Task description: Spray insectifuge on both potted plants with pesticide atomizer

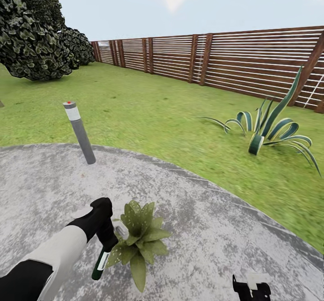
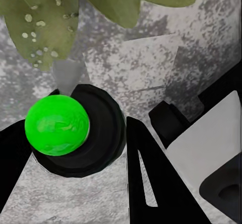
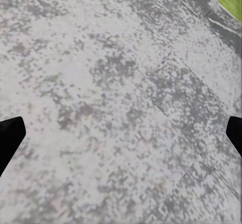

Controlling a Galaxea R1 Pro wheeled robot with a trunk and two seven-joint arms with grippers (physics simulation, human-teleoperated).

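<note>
**Inspector:** Nearest item?

**Assistant:** The left gripper [image 1: 106, 242] is clamped on the pesticide atomizer [image 1: 101, 262], held just beside one potted plant [image 1: 138, 238] on the round grey paving [image 1: 216, 242]. The right gripper [image 1: 250, 288] sits low, fingertips wide apart, holding nothing.

**Inspector:** Beyond that?

**Assistant:** A grey post [image 1: 80, 132] at the paving's edge, lawn [image 1: 153, 111], a striped curling-leaf plant [image 1: 270, 129], then the wooden slat fence [image 1: 234, 60].

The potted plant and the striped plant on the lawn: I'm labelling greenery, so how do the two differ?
The potted plant is a low rosette of broad, pale-speckled leaves; the striped plant has long, narrow, curling leaves with light stripes. The potted plant sits on the grey paving beside the left end effector, which holds the spray bottle; the striped plant grows in the lawn near the fence. Both have pointed green leaves.
</note>
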